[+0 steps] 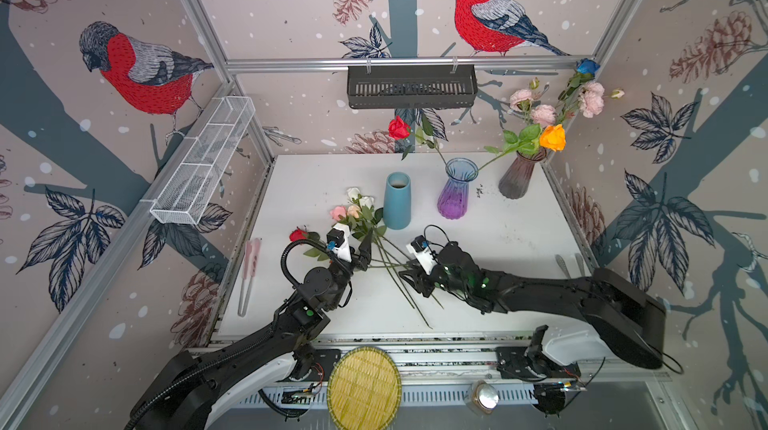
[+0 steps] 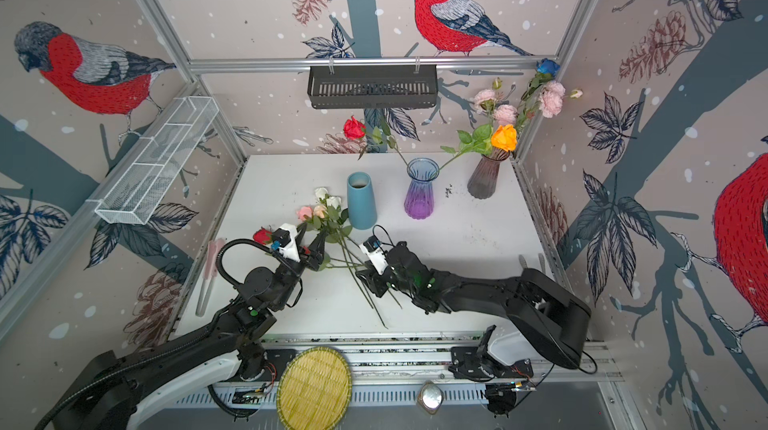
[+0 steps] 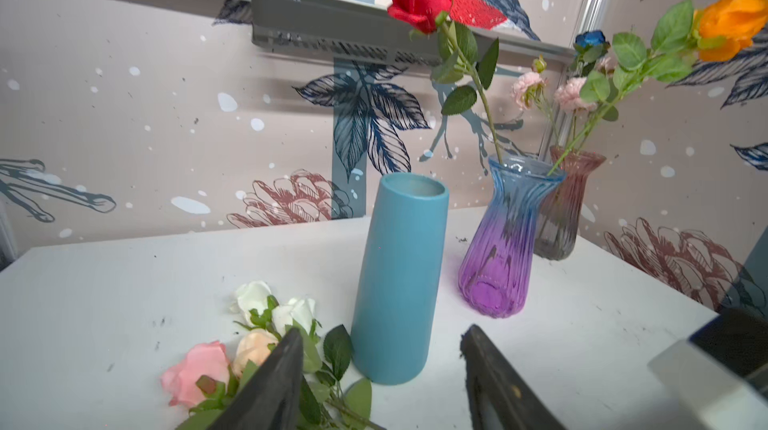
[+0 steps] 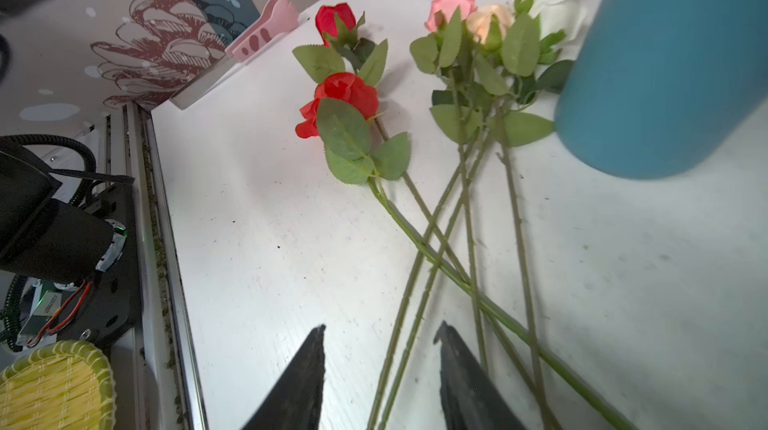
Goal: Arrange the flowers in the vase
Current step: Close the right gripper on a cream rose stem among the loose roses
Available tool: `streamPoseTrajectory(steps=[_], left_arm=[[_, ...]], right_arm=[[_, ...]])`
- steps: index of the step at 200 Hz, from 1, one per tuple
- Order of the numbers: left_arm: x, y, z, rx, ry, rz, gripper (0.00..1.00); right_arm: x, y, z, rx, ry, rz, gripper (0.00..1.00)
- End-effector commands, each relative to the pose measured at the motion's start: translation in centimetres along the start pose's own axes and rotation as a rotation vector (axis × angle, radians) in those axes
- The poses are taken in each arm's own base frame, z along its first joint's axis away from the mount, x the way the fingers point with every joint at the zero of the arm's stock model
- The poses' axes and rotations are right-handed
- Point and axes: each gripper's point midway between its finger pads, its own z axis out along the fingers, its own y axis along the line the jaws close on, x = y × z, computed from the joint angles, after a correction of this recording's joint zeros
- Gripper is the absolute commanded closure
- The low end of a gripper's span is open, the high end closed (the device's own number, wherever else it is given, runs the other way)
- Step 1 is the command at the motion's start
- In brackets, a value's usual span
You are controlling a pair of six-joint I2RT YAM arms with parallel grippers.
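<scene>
Straddling two crossed stems (image 4: 409, 324) with parted jaws, the right gripper (image 4: 380, 369) is risking lifting both; the left gripper (image 3: 380, 365) is hovering open, holding nothing, near the blue vase (image 3: 399, 278).

A black slotted basket (image 1: 411, 86) hangs upper centre on the rail, a white wire shelf (image 1: 203, 161) on the left. Pink tongs (image 1: 249, 274) lie lower left; a yellow woven tray (image 1: 365, 388) sits bottom centre.

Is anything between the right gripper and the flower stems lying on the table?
Nothing visible. In the right wrist view the right gripper is open, its fingers either side of two flower stems on the white table; only bare table and stems lie there.
</scene>
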Motion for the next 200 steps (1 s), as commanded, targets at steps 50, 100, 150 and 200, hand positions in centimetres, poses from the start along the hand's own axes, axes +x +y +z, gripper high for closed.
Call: streamPoseTrajectory(steps=[50, 100, 150, 200], left_arm=[[-0.4, 0.2, 0.4, -0.032, -0.024, 0.024, 0.37], [0.6, -0.3, 1.3, -0.021, 0.032, 0.028, 0.35], [0.6, -0.5, 1.4, -0.016, 0.041, 0.028, 0.34], [0.6, -0.5, 1.4, -0.013, 0.042, 0.033, 0.34]], right_arm=[[-0.1, -6.5, 3.8, 0.231, 0.155, 0.033, 0.61], [1.3, -8.9, 5.6, 0.228, 0.239, 0.034, 0.61], [2.3, -9.4, 6.5, 0.221, 0.272, 0.036, 0.66], [2.3, -9.8, 6.8, 0.236, 0.281, 0.031, 0.9]])
